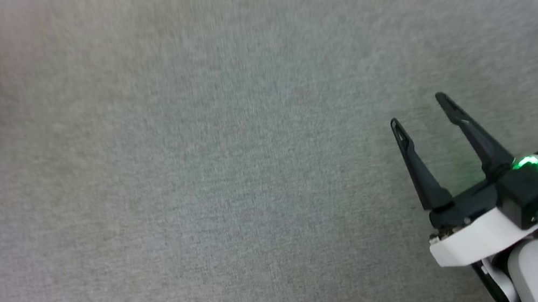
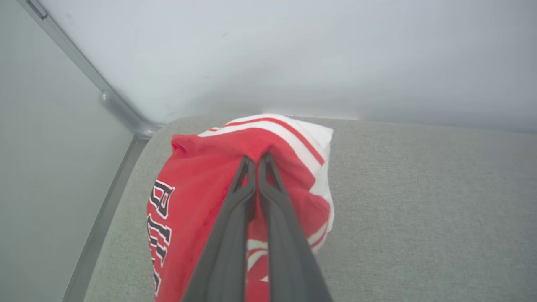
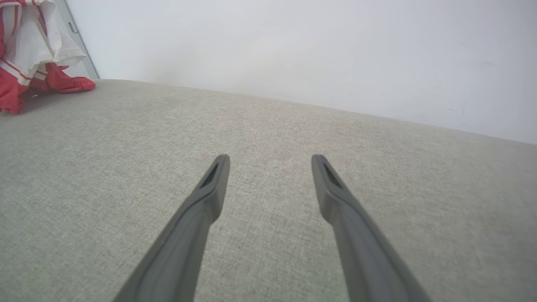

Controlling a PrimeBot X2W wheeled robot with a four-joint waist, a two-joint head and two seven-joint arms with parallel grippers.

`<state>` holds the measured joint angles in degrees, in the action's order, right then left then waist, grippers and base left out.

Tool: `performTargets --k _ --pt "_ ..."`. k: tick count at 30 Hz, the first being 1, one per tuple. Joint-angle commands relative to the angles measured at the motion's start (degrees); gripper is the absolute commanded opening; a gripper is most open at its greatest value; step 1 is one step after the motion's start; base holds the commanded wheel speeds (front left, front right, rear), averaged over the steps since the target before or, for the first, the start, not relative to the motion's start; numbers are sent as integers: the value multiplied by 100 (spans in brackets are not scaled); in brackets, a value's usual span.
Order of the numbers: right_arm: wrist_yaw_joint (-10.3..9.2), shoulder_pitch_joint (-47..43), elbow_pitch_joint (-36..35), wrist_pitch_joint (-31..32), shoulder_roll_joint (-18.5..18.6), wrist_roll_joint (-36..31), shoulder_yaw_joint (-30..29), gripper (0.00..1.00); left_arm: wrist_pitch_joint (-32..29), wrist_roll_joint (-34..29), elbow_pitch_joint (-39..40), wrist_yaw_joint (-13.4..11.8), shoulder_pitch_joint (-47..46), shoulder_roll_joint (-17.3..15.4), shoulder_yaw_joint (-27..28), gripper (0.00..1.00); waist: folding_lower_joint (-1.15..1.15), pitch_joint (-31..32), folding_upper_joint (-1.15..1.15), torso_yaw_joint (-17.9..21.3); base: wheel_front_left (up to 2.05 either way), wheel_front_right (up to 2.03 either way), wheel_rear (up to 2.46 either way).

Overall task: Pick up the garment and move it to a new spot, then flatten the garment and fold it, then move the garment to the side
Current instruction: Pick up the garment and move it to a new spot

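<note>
Two grippers, two states. The left gripper (image 2: 256, 157) has its fingers pressed together on a fold of the garment (image 2: 201, 188), just below the red-and-white striped trim. The right gripper (image 1: 418, 111) hangs with its fingers apart and nothing between them, at about 4 o'clock in the head view, over the bare grey desk (image 1: 230, 179). The garment is bunched at 9 to 10 o'clock, well apart from the right gripper.

As I judge it, the pinch takes only a thin fold, so the cloth could slip free in carrying, or land crumpled and be hard to flatten.

The left wrist view gives the pinch itself and the black lettering. The right wrist view adds that the red lower edge touches the desk.
</note>
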<state>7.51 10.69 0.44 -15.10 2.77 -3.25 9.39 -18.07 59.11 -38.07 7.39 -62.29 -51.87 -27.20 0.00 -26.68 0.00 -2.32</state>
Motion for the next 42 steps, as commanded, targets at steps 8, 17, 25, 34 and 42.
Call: performTargets --k 8,17,25,34,42 --pt "-4 -386 183 -10 16 245 -24 100 874 -51 1125 2 450 -231 -666 0 0 1327 0 251 0 0 0" --pt "-4 -658 221 -10 15 252 -183 100 1454 -304 2435 3 1021 192 -1544 0 0 2013 0 484 0 0 0" --pt "-4 -733 135 -10 14 256 -328 100 1689 -766 3074 -243 1775 1288 -2448 0 0 2162 0 771 0 0 0" --pt "-4 -593 45 -10 14 289 -398 100 2156 -1080 2506 -278 2134 3216 -3344 0 0 1919 0 1069 0 0 0" --pt "-4 -548 -9 -10 14 320 -532 100 2554 -1390 1748 -147 2216 4382 -4029 100 0 1803 0 1178 0 0 0"
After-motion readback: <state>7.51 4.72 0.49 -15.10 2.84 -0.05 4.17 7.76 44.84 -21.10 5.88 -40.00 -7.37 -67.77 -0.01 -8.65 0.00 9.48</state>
